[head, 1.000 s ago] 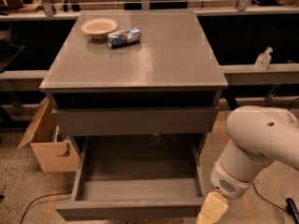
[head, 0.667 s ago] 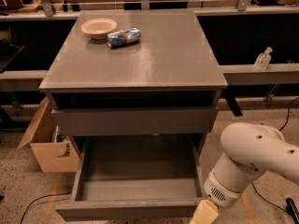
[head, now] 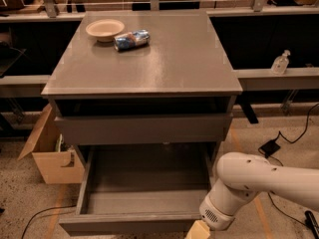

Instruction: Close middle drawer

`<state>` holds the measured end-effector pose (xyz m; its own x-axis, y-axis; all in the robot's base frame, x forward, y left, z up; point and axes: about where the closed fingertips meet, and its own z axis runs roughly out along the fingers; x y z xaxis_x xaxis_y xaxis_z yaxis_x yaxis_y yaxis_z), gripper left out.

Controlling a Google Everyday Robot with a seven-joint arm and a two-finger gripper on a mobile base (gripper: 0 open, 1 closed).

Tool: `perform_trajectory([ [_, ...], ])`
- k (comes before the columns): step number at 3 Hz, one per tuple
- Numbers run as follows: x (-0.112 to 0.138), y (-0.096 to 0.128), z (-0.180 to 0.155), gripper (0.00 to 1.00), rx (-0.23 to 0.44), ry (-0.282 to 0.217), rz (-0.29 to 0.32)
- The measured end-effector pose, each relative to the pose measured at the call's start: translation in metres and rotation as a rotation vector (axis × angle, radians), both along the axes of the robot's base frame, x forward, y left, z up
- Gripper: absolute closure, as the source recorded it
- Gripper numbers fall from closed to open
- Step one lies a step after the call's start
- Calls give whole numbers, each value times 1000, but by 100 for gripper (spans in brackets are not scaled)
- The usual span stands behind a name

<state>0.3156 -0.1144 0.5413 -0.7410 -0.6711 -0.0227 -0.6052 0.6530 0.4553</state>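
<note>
The middle drawer (head: 144, 190) of the grey cabinet (head: 149, 59) is pulled far out, and its grey box interior is empty. Its plain front edge (head: 124, 224) runs along the bottom of the view. Above it sits another grey drawer front (head: 143, 129), pushed in. My white arm (head: 259, 183) reaches in from the right. Its gripper (head: 198, 231) is at the drawer front's right end, at the bottom edge of the view and mostly cut off.
A cream bowl (head: 104, 29) and a lying can (head: 131, 40) sit on the cabinet top. An open cardboard box (head: 50, 158) stands on the floor at the left. A sanitizer bottle (head: 281, 62) stands on the right shelf. Cables and a black adapter (head: 271, 147) lie on the floor at the right.
My arm has swung left and lower, bringing the gripper closer to the right end of the open drawer's front. The drawer has not moved.
</note>
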Motion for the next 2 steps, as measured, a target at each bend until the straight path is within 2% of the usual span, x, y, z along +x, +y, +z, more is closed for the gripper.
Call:
perform_trajectory([
  [1, 0, 0, 0, 0, 0, 0, 0],
  [2, -5, 4, -27, 0, 1, 48, -20],
])
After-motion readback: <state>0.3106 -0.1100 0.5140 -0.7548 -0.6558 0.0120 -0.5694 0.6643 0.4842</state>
